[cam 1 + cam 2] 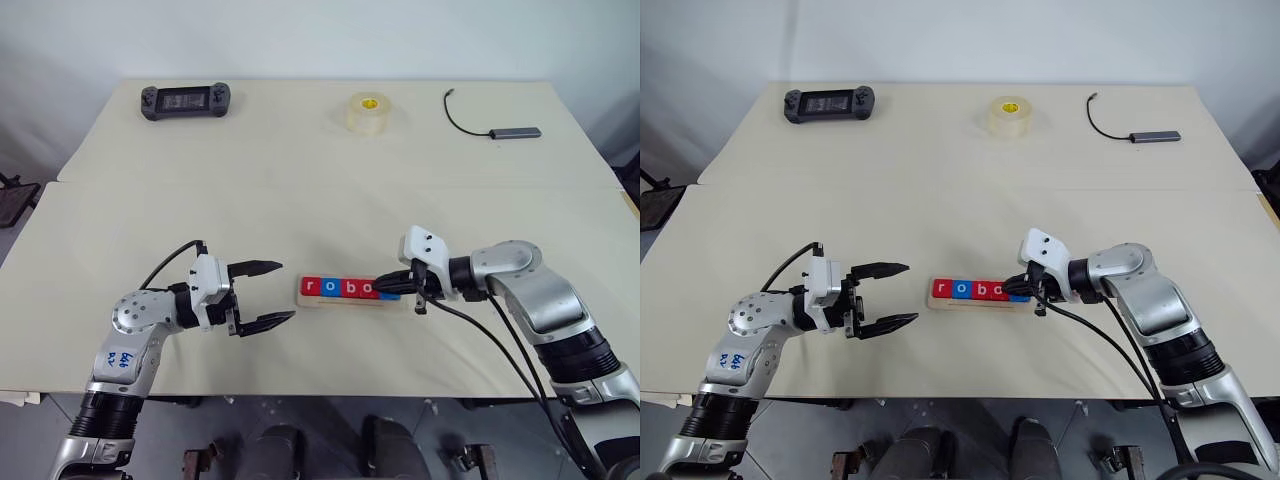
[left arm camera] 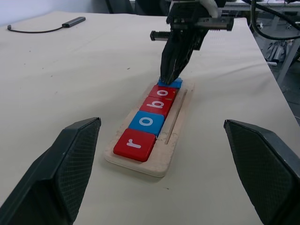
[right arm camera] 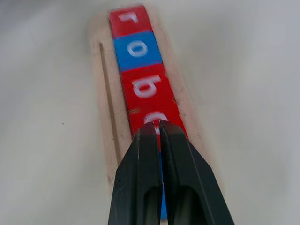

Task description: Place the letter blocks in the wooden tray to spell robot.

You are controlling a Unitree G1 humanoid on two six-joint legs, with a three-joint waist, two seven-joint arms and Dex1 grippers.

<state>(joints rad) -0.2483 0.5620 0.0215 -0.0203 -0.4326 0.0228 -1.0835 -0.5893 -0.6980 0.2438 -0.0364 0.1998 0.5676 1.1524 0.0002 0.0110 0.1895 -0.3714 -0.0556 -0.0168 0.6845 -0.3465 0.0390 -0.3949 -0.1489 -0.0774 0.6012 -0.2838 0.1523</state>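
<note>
Here we see the right gripper [image 2: 169,78] pressed together over the blue last block [image 2: 172,84] (letter hidden). Our left gripper [image 1: 268,294] gapes apart beside the wooden tray [image 2: 161,157].

A beige table [image 1: 300,190] bears the wooden tray [image 2: 161,157], tape roll [image 1: 368,113], game controller [image 1: 186,101] and cabled adapter [image 1: 514,132].

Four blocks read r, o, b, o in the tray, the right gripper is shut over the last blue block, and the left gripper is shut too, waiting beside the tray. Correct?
Not quite: the left gripper is open, its fingers spread wide apart, as the left eye view shows. The rest holds: r, o, b, o sit in the tray, and the right gripper is shut over the blue block.
</note>
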